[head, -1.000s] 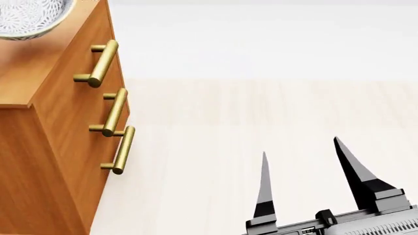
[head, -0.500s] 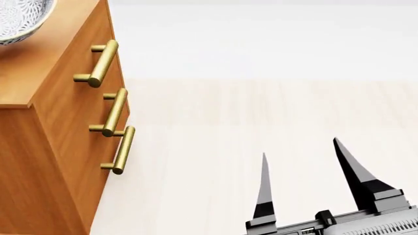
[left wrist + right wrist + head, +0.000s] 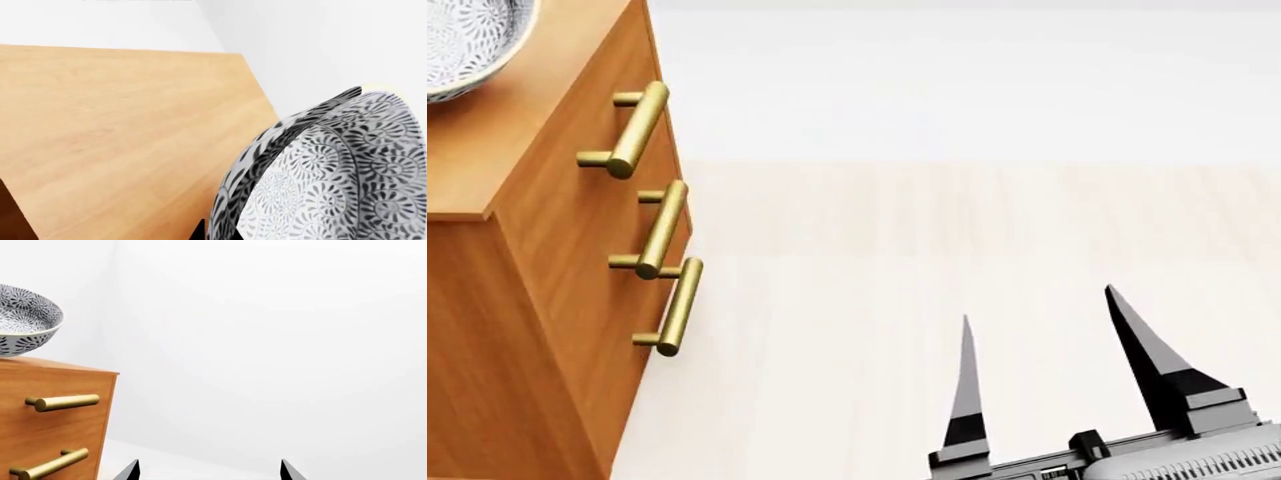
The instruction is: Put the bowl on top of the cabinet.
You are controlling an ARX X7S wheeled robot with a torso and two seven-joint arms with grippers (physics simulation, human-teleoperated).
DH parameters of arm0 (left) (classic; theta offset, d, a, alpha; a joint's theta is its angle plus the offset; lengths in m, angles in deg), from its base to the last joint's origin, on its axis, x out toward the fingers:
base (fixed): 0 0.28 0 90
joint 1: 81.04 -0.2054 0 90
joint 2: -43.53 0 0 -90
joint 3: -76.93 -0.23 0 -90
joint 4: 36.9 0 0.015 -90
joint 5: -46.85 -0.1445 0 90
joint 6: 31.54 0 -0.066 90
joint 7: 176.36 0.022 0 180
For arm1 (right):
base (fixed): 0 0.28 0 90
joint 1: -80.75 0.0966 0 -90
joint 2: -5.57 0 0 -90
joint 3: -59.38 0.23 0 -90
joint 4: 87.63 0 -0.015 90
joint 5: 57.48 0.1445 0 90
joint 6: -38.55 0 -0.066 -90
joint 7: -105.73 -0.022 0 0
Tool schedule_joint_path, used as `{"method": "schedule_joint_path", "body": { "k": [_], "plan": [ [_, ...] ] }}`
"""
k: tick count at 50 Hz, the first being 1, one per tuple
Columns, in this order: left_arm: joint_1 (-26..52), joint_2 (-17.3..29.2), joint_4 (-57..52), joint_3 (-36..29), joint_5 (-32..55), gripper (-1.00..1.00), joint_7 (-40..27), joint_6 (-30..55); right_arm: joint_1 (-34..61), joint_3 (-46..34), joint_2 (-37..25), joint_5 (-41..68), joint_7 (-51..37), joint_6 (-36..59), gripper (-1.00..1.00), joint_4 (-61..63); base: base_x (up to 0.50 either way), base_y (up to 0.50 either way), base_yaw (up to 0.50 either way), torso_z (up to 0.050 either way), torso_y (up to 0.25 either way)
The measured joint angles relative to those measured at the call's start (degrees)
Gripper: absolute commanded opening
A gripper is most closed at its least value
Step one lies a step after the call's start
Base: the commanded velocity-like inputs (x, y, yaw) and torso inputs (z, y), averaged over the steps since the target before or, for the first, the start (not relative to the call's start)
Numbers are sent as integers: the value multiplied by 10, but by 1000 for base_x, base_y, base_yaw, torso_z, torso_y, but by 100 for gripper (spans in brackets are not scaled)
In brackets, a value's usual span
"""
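Right gripper (image 3: 1041,305) sits low over the pale floor (image 3: 961,230), well out from the cabinet (image 3: 547,290) front, two black fingers spread wide with nothing between them; versus half a second ago it has dropped a touch lower in the head view, barely any sideways change. In the right wrist view only its two fingertips (image 3: 131,469) show, apart, aimed past the cabinet's drawer side at the white wall (image 3: 267,340). Left gripper: no finger clearly visible, only a small dark sliver by the bowl (image 3: 333,175) in the left wrist view, so I cannot tell whether it is spread or pinching the bowl. The bowl is at the cabinet's lighter wood top (image 3: 120,130). Right wrist view shows its base right at the top surface near the edge above the brass handles (image 3: 641,130), rim clearly tilted; contact looks likely but cannot confirm. In the left wrist view the bowl fills the near side, patterned wall close to the camera, with bare wood top stretching away beyond it. In the head view the bowl has slid further off-frame than a second ago, and almost matches the half-second-old frame. Cabinet and its three handles unchanged.
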Motion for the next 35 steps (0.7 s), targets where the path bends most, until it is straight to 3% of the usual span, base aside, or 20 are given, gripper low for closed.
{"method": "schedule_joint_path", "body": {
  "k": [15,16,35],
  "plan": [
    [0,4,14,-10,-7,-100,11,-13,0,0,1,-2,1,1,100,-2,0,0,0,0,0],
    [0,4,15,-11,-10,100,12,-12,0,0,1,-2,1,1,100,-1,0,0,0,0,0],
    [7,6,13,-25,-9,100,21,-11,-1,0,2,-3,2,-1,100,-3,1,0,0,0,0]
  ]
}}
